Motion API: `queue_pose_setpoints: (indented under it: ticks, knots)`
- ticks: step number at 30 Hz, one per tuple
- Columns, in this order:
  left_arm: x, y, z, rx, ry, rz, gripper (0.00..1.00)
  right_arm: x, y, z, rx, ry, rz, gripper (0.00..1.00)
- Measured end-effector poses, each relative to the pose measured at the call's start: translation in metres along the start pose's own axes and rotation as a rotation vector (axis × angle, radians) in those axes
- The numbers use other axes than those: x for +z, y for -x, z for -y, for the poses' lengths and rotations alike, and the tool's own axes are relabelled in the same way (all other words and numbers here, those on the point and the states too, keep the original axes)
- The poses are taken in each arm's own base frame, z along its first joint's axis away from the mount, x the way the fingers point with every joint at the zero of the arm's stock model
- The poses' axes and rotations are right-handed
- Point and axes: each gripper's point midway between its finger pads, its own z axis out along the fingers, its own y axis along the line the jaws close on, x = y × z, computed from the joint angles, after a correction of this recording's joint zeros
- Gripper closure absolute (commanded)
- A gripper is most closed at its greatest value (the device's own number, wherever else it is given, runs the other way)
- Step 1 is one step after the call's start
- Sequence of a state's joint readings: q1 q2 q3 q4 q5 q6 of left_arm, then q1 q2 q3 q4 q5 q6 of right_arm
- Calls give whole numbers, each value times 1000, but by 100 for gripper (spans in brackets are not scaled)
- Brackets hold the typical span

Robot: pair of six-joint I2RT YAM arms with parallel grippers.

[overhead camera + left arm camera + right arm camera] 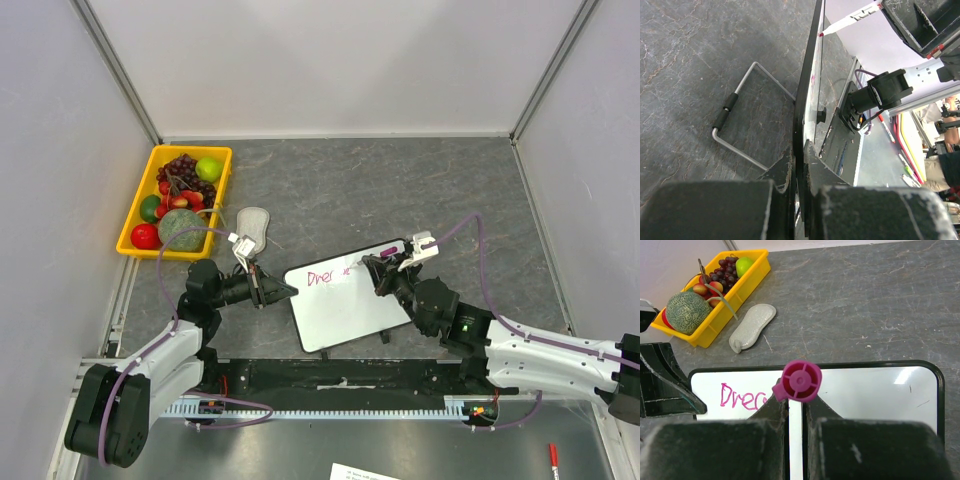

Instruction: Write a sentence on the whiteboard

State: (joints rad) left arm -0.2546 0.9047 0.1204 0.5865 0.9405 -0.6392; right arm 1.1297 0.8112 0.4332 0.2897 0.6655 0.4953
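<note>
1. Whiteboard (345, 318) sits mid-desk (400, 190), propped on its wire stand (735, 107).
2. Left end effector (287, 292): fingers together, clamped on the whiteboard's left frame edge.
3. Right end effector (796, 409): clamped on a magenta marker (800, 380) above the whiteboard's top half.
4. Sentence (742, 396): "Dre…" and more letters in pink so far, starting at the whiteboard's upper left.
5. Grey eraser pad (752, 326) and yellow fruit tray (742, 290) lie beyond the whiteboard's far-left corner.

On my right wrist feed, the right gripper (796, 412) is pinched tight on a magenta marker (800, 380), seen end-on above the whiteboard (875, 390). The sentence (742, 396) starts with "Dre", with more letters after it partly hidden. Beyond the board lie a grey eraser pad (753, 327) and a yellow fruit tray (747, 285).
</note>
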Motion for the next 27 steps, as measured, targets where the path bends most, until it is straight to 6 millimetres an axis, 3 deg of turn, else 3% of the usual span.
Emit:
queue_pose_setpoints:
  ticks: [27]
  knots:
    - [0,0,0,0,0,0,98,-8,-11,4,16,20,-32,100]
